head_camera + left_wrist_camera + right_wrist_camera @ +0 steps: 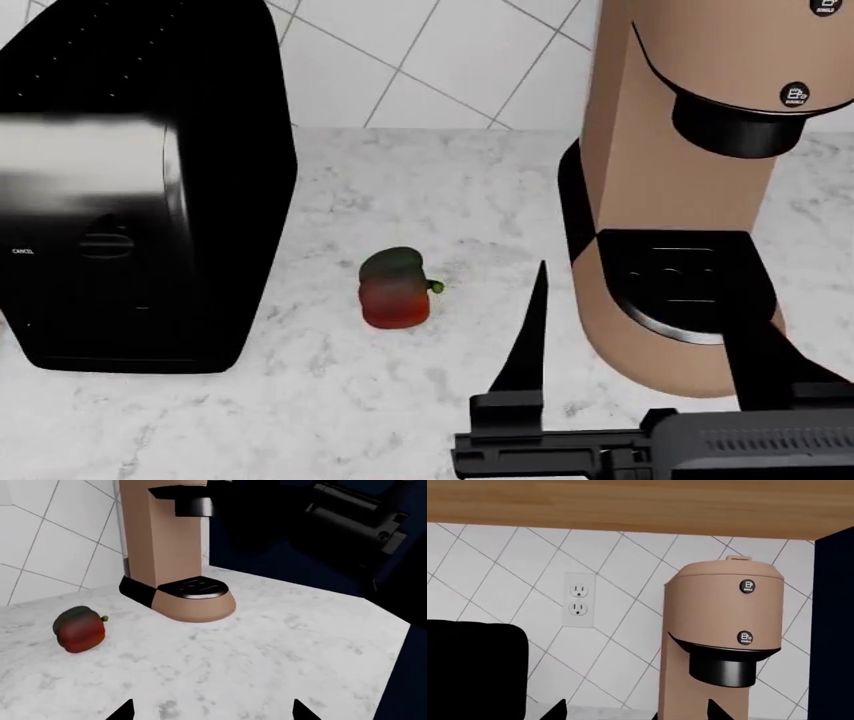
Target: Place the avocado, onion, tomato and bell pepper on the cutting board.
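The bell pepper [395, 290] is being flanked on the desk [441, 180] by a black toaster [134, 190] and a tan coffee machine [694, 180]. One hand [641, 330], fingers spread, is being held before the machine; it is the right arm's.

Table [441, 180]: white marble with grey veining, backed by a white tiled wall. The bell pepper [395, 288] lies on its side near centre, stem toward 3 o'clock. A black appliance [134, 180] stands at 9 o'clock. A tan coffee machine [694, 180] stands at 3 o'clock, apart from the pepper.
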